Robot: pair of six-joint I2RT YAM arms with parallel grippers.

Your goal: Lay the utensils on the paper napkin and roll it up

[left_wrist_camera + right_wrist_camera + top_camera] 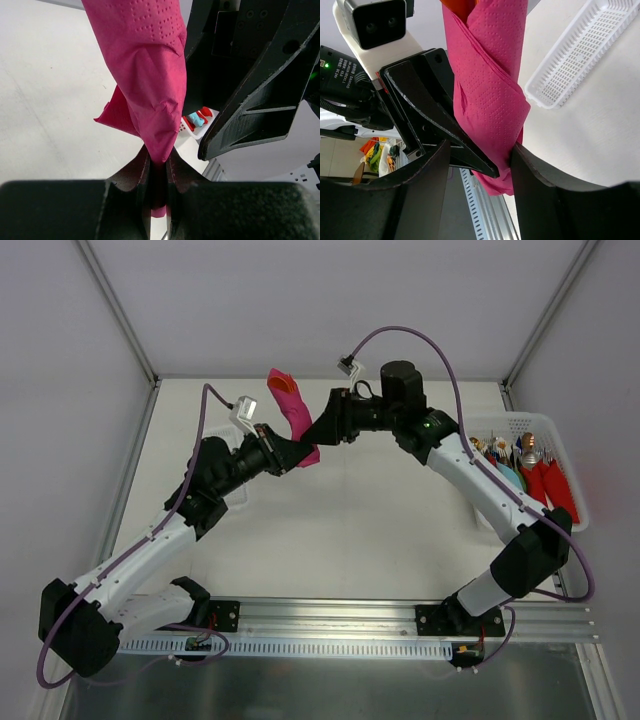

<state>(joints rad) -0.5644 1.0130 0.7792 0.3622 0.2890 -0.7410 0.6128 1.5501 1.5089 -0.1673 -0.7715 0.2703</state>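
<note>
While left end effector [159,167] clamps paper napkin [150,75], right end effector [481,155] straddles it, unclenched

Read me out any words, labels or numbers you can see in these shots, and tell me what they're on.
White print on the black motor housing, right wrist view: sideways and too small to read.
Pink napkin: embossed dots only, no text.
White basket: no text.
Nothing else can be read in any view.
</note>
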